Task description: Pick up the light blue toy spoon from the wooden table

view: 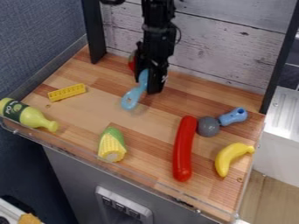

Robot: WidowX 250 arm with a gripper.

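Observation:
The black gripper (148, 79) hangs over the back middle of the wooden work surface, pointing down. It is shut on the handle of a light blue spoon (133, 97), whose wide end slants down and to the left, low over the wood. Partly hidden behind the gripper is a red object (131, 64). A yellow brick (66, 92) lies to the left of the spoon, and a toy corn cob (112, 145) with a green husk lies in front of it.
A long red sausage-like toy (184, 148) lies right of centre, beside a grey ball (208, 126) and a blue piece (234, 116). A banana (231, 158) is at the right. A yellow-green bottle (26, 114) lies at the left edge, near a clear rim (76, 151).

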